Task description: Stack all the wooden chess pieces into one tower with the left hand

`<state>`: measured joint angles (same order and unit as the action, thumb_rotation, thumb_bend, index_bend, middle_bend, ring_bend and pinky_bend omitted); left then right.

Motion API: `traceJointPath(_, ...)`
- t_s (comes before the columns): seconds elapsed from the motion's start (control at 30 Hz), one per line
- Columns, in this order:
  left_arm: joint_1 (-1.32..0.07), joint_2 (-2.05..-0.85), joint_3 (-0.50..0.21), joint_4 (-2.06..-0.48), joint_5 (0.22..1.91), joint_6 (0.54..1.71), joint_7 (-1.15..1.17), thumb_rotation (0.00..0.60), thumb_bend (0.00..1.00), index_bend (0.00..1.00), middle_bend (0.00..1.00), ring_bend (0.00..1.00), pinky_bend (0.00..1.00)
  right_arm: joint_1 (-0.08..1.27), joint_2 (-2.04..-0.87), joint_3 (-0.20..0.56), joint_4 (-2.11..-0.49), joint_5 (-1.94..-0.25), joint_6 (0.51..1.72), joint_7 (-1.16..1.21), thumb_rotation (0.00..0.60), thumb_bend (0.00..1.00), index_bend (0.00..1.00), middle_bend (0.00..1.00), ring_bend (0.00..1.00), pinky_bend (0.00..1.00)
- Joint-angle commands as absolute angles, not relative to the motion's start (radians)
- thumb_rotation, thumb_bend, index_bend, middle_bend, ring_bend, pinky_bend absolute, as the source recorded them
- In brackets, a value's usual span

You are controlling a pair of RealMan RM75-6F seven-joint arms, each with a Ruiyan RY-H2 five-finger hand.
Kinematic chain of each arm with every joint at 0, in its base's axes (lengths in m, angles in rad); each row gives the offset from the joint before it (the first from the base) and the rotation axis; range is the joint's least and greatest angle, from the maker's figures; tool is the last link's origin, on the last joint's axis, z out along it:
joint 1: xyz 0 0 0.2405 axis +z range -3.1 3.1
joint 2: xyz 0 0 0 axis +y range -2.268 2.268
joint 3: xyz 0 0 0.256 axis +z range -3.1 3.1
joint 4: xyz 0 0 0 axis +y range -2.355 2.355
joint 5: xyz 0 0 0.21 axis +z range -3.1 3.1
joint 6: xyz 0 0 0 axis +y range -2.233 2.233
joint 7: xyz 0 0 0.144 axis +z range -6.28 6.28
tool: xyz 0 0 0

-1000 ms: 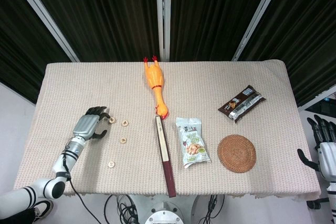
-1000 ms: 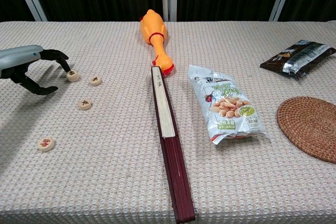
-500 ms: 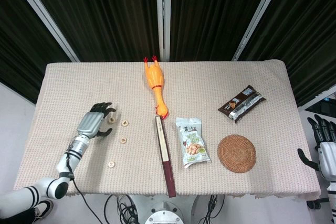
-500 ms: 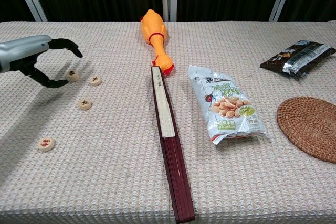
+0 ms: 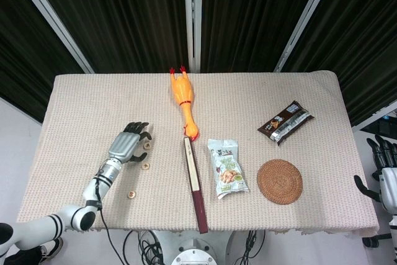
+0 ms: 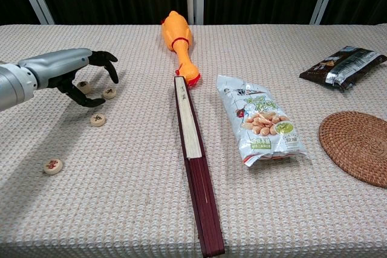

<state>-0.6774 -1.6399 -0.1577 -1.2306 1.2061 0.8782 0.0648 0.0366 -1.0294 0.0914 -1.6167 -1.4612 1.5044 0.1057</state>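
**Left hand arched over the two far chess pieces**

Nearest me in the chest view lies one wooden chess piece (image 6: 52,165), alone by the table's front left, well apart from my left hand (image 6: 84,77). Further in sits a second piece (image 6: 97,119), just in front of the hand's dark thumb and not touched by it. Beyond that, my left hand hangs over the last two pieces: one piece (image 6: 109,93) shows between the thumb and the curled fingers (image 6: 110,64), the other piece (image 6: 83,86) lies under the palm, partly hidden. The fingers are spread and bent downward with a gap to the thumb; I see nothing gripped, and I cannot tell whether any fingertip touches a piece. None of the four pieces is stacked.

To the right of the hand a closed folding fan (image 6: 195,161) runs from the front edge away from me, its far end near the beak of a rubber chicken (image 6: 177,43). Right of the fan lie a snack bag (image 6: 258,120), a woven coaster (image 6: 358,145) and, furthest, a dark wrapper (image 6: 343,64).

My right hand (image 5: 386,172) hangs off the table's right edge in the head view, fingers up and apart, holding nothing.
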Motion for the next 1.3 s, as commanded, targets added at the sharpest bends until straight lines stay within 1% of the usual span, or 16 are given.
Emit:
traceJointPath(0.03,-0.682,-1.649,-0.157,-1.219,1.205,0.874,0.066,0.6,0.3,0.36,0.04,0.0,0.0,0.034,-1.028,0.092,-1.617,-1.463,1.509,0.111,0.6,0.25,0.0,0.0,0.0,0.0)
traceJointPath(0.3,-0.688,-1.66,-0.157,-1.204,1.206,0.873,0.064,0.6,0.3,0.4,0.04,0.0,0.0,0.034,-1.025,0.091,-1.615,-1.464,1.508,0.117,0.6,0.25,0.0,0.0,0.0,0.0)
traceJointPath(0.73,-0.704,-1.666,-0.16,-1.172,1.195,0.844,0.058,0.6,0.33,0.41,0.04,0.0,0.0,0.036,-1.024,0.093,-1.614,-1.46,1.503,0.119,0.6,0.25,0.0,0.0,0.0,0.0)
traceJointPath(1.3,-0.71,-1.671,-0.165,-1.162,1.187,0.836,0.046,0.6,0.35,0.48,0.05,0.0,0.0,0.038,-1.025,0.095,-1.612,-1.454,1.497,0.119,0.6,0.25,0.0,0.0,0.0,0.0)
